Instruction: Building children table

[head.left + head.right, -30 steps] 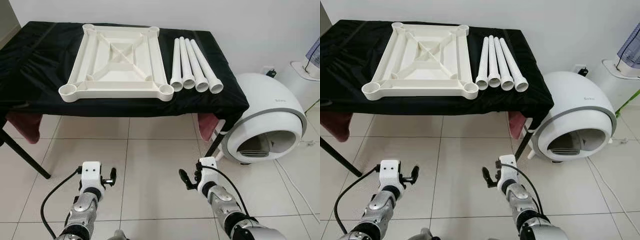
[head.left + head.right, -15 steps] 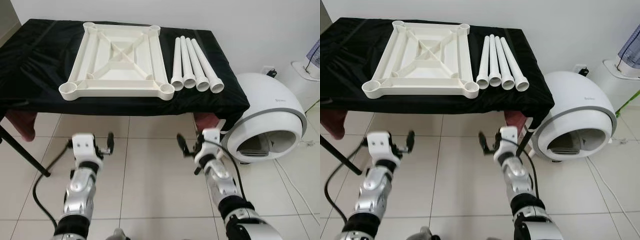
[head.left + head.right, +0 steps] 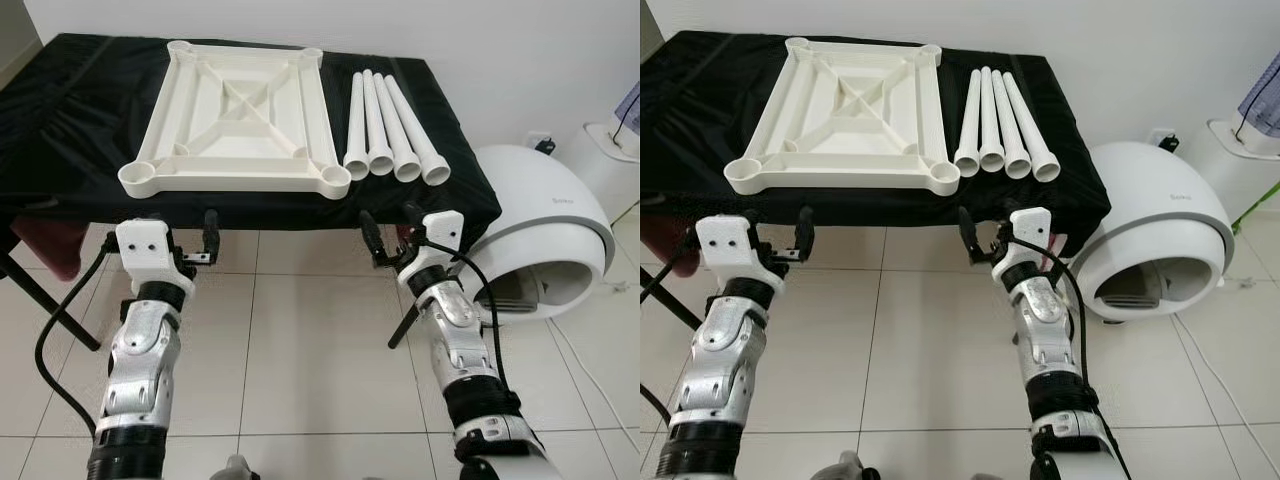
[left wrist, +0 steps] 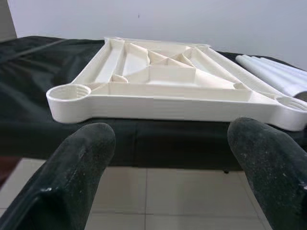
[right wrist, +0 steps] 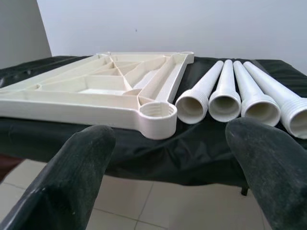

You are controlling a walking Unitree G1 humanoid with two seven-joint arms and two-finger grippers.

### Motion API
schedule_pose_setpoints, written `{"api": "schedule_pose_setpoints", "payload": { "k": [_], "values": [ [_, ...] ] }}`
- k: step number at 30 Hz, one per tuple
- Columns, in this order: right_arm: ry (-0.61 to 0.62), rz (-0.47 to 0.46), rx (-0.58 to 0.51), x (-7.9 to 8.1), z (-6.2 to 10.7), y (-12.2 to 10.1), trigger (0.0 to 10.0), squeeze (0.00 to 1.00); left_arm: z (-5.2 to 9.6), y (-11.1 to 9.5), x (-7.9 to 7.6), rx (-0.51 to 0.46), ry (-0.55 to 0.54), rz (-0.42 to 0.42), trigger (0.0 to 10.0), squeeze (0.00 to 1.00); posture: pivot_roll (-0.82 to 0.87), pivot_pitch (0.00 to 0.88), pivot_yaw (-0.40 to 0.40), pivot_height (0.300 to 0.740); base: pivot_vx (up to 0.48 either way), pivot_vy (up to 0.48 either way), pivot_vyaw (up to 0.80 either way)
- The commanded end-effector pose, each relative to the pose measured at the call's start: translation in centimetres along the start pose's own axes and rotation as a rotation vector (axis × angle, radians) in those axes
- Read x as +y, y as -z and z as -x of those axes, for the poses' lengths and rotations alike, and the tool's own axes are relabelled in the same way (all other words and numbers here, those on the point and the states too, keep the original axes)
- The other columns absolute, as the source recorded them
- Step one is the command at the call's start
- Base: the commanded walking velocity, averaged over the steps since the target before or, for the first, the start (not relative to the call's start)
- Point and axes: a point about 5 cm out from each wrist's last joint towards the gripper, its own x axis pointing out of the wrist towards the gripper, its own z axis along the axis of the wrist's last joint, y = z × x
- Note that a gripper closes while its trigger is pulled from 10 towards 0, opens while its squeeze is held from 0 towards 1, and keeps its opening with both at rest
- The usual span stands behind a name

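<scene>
- While both arms reach forward just short of the table's front edge, the left gripper [image 3: 196,243] and right gripper [image 3: 385,240] have their fingers spread wide, holding nothing.
- On the black cloth [image 3: 70,130] lies the white tabletop [image 3: 236,118], upside down, ribs and corner sockets facing up.
- Four white legs [image 3: 391,128] lie side by side just right of it.
- A white domed box [image 3: 545,235] stands on the tiled floor [image 3: 300,350] to the right.

We are in a home: a pale glossy tiled floor [image 3: 300,330] runs beneath our fingers, a plain white wall [image 3: 500,40] rises beyond them, and a rounded white enclosed cat litter box [image 3: 545,235] sits outboard of our right fingers.
</scene>
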Motion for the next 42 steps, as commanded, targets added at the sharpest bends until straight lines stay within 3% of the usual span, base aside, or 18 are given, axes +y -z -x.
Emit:
{"api": "schedule_pose_setpoints", "payload": {
  "k": [1, 10, 14, 23, 27, 32, 37, 42],
  "values": [
    [0.011, 0.004, 0.004, -0.3, 0.2, -0.2, 10.0, 0.0, 0.2, -0.2, -0.3, 0.009, -0.021, 0.022, 10.0, 0.0, 0.03, 0.0, -0.027, 0.74, 0.0, 0.0, 0.0],
    [0.062, 0.054, 0.047, -0.5, 1.0, -0.5, 10.0, 0.0, 0.2, 0.0, -0.1, 0.079, -0.015, 0.012, 10.0, 0.0, -0.03, 0.0, -0.011, 0.74, 0.0, 0.0, 0.0],
    [0.066, 0.087, 0.062, -0.8, 2.5, -0.9, 10.0, 0.0, 0.7, 0.5, -0.1, 0.116, -0.016, 0.014, 10.0, 0.0, -0.07, 0.008, 0.004, 0.74, 0.0, 0.0, 0.0],
    [0.04, 0.056, 0.053, -0.2, 4.0, -1.0, 10.0, 0.0, 1.3, 0.2, -0.4, 0.131, 0.022, 0.034, 10.0, 0.0, -0.07, 0.02, 0.002, 0.74, 0.0, 0.0, 0.0],
    [0.01, 0.046, 0.031, 0.0, 3.4, -1.4, 10.0, 0.0, 0.9, -0.3, -0.5, 0.11, 0.028, 0.037, 10.0, 0.0, -0.05, 0.022, -0.008, 0.74, 0.0, 0.0, 0.0],
    [0.001, 0.044, 0.033, 0.1, 1.7, -1.3, 10.0, 0.0, 0.2, -1.2, -0.3, 0.078, 0.035, -0.011, 10.0, 0.0, 0.0, 0.016, -0.021, 0.74, 0.0, 0.0, 0.0],
    [-0.007, 0.062, 0.022, 0.2, 1.2, -1.4, 10.0, 0.0, 0.2, -1.6, -0.1, 0.06, 0.044, -0.045, 10.0, 0.0, 0.01, 0.0, -0.019, 0.74, 0.0, 0.0, 0.0],
    [0.003, 0.066, -0.013, 0.3, 0.4, -2.2, 10.0, 0.0, -0.2, -2.1, 0.5, 0.045, 0.012, -0.03, 10.0, 0.0, 0.02, 0.0, -0.02, 0.74, 0.0, 0.0, 0.0]
  ]
}}
